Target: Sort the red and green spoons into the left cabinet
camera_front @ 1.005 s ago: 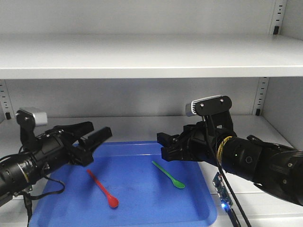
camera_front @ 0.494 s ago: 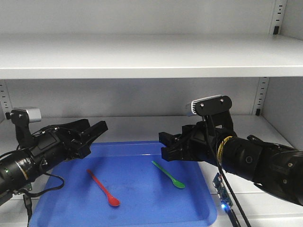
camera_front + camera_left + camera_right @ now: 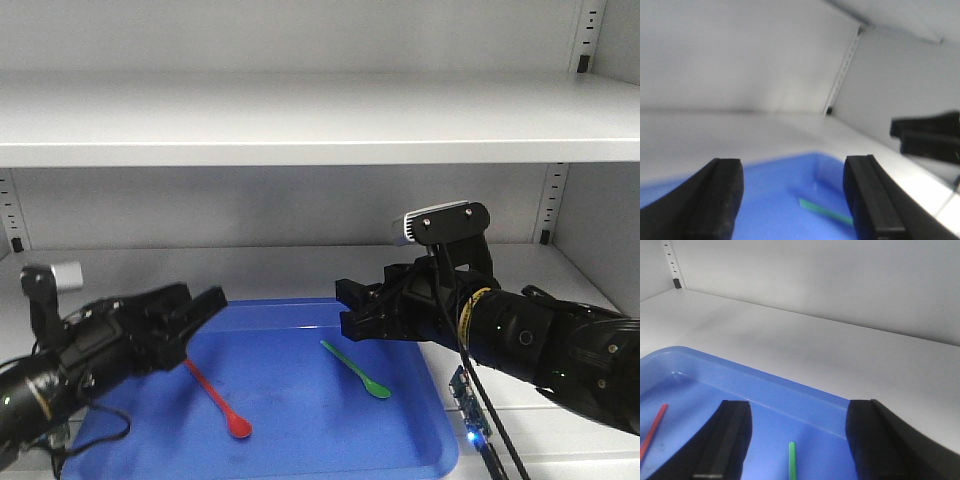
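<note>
Two spoons, red spoon (image 3: 216,398) and green spoon (image 3: 355,369), lie in blue tray (image 3: 300,440).

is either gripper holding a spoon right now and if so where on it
Nothing is held. Left gripper and right gripper are both open and empty; the red spoon and green spoon lie in the blue tray.

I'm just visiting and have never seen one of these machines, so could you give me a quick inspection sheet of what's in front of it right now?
Surface: grey shelf of the cabinet, with a blue tray lying on it.
Job's things: red spoon and green spoon lie apart in the tray, neither held.
Clutter: nothing seen.
Grippers: left gripper open, above the red spoon's handle end; right gripper open, above the tray's far edge near the green spoon.
Cables: black cable hangs from the right arm past a small lit circuit board.
Surroundings: upper shelf, perforated rails.
</note>
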### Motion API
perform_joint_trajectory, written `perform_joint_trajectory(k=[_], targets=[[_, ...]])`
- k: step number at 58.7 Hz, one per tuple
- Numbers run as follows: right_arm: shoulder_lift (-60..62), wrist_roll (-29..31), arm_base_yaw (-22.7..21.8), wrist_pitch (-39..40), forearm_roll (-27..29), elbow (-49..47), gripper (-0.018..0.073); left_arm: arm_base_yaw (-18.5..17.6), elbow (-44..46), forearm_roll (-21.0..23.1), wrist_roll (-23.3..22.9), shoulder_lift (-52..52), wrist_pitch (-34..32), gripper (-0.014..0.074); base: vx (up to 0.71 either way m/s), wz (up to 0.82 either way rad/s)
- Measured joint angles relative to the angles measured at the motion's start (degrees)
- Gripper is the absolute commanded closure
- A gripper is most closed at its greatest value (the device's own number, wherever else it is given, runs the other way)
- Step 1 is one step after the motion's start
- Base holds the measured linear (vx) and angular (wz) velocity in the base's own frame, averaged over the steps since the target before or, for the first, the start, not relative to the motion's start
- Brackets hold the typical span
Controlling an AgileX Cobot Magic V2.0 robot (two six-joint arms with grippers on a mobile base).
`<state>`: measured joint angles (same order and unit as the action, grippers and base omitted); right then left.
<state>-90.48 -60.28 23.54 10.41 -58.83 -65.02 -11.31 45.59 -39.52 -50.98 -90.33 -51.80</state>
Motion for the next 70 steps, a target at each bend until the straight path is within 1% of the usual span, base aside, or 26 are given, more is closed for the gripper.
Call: perform_joint_trajectory(k=[6, 14, 22, 27, 29, 32, 35, 36, 37, 38, 39, 40, 41, 42, 43, 44, 45, 49, 51, 53, 55, 59, 61, 62, 66, 70], targets=[[0.0, 0.0, 0.0, 0.0, 0.0, 0.0, 0.0101, -0.4, -5.2, 2.2, 0.0, 5.3, 3.5, 0.0071, 0.00, 0.00], [0.0, 0.0, 0.0, 0.0, 0.0, 0.0, 0.0101, -0.5, -10.5, 4.6, 0.0, 14.4, 10.9, 0.0134, 0.00, 0.00], [0.0, 0.0, 0.0, 0.0, 0.0, 0.0, 0.0101, -0.5, -12.5, 5.6, 0.0, 23.4, 21.9, 0.0239, 0.00, 0.00], [0.0, 0.0, 0.0, 0.0, 0.0, 0.0, 0.0101, -0.5, -12.8, 6.2, 0.0, 29.5, 29.9, 0.0323, 0.00, 0.00], [0.0, 0.0, 0.0, 0.0, 0.0, 0.0, 0.0101, -0.5, -13.0, 7.0, 0.1, 31.5, 32.8, 0.0360, 0.00, 0.00], [0.0, 0.0, 0.0, 0.0, 0.0, 0.0, 0.0101, -0.5, -13.8, 10.3, 1.0, 34.2, 36.2, 0.0426, 0.00, 0.00], [0.0, 0.0, 0.0, 0.0, 0.0, 0.0, 0.0101, -0.5, -15.6, 15.4, 4.2, 37.2, 39.1, 0.0493, 0.00, 0.00], [0.0, 0.0, 0.0, 0.0, 0.0, 0.0, 0.0101, -0.5, -16.5, 18.2, 6.2, 38.3, 40.0, 0.0518, 0.00, 0.00], [0.0, 0.0, 0.0, 0.0, 0.0, 0.0, 0.0101, -0.5, -17.5, 22.3, 8.5, 39.4, 40.7, 0.0543, 0.00, 0.00], [0.0, 0.0, 0.0, 0.0, 0.0, 0.0, 0.0101, -0.5, -18.2, 23.3, 10.3, 40.2, 41.1, 0.0559, 0.00, 0.00], [0.0, 0.0, 0.0, 0.0, 0.0, 0.0, 0.0101, -0.5, -19.0, 26.5, 13.3, 41.0, 41.6, 0.0584, 0.00, 0.00], [0.0, 0.0, 0.0, 0.0, 0.0, 0.0, 0.0101, -0.5, -20.2, 28.6, 15.4, 42.2, 41.9, 0.0599, 0.00, 0.00], [0.0, 0.0, 0.0, 0.0, 0.0, 0.0, 0.0101, -0.5, -21.4, 32.6, 18.7, 43.4, 42.4, 0.0606, 0.00, 0.00], [0.0, 0.0, 0.0, 0.0, 0.0, 0.0, 0.0101, -0.5, -22.2, 33.6, 21.0, 44.2, 42.6, 0.0605, 0.00, 0.00], [0.0, 0.0, 0.0, 0.0, 0.0, 0.0, 0.0101, -0.5, -23.0, 36.3, 24.6, 45.6, 42.9, 0.0605, 0.00, 0.00], [0.0, 0.0, 0.0, 0.0, 0.0, 0.0, 0.0101, -0.5, -24.3, 37.9, 27.0, 46.5, 43.0, 0.0605, 0.00, 0.00], [0.0, 0.0, 0.0, 0.0, 0.0, 0.0, 0.0101, -0.5, -25.1, 40.1, 30.5, 47.9, 43.2, 0.0605, 0.00, 0.00], [0.0, 0.0, 0.0, 0.0, 0.0, 0.0, 0.0101, -0.5, -29.5, 45.3, 41.7, 52.9, 43.7, 0.0604, 0.00, 0.00], [0.0, 0.0, 0.0, 0.0, 0.0, 0.0, 0.0101, -0.5, -31.0, 45.9, 45.8, 55.6, 43.8, 0.0604, 0.00, 0.00], [0.0, 0.0, 0.0, 0.0, 0.0, 0.0, 0.0101, -0.5, -33.0, 46.8, 51.3, 58.3, 43.9, 0.0603, 0.00, 0.00], [0.0, 0.0, 0.0, 0.0, 0.0, 0.0, 0.0101, -0.5, -34.5, 47.1, 55.3, 61.0, 43.9, 0.0603, 0.00, 0.00], [0.0, 0.0, 0.0, 0.0, 0.0, 0.0, 0.0101, 0.3, -37.4, 47.3, 60.7, 66.1, 43.9, 0.0603, 0.00, 0.01], [0.0, 0.0, 0.0, 0.0, 0.0, 0.0, 0.0101, 0.9, -38.8, 47.4, 61.7, 68.4, 43.9, 0.0603, 0.00, 0.01], [0.0, 0.0, 0.0, 0.0, 0.0, 0.0, 0.0101, 3.6, -42.8, 47.6, 62.8, 74.1, 43.9, 0.0603, 0.00, 0.00], [0.0, 0.0, 0.0, 0.0, 0.0, 0.0, 0.0101, 5.8, -45.8, 47.6, 61.7, 78.5, 44.2, 0.0603, 0.00, 0.00], [0.0, 0.0, 0.0, 0.0, 0.0, 0.0, 0.0101, 7.5, -46.9, 47.6, 59.5, 83.4, 46.3, 0.0603, 0.00, 0.00]])
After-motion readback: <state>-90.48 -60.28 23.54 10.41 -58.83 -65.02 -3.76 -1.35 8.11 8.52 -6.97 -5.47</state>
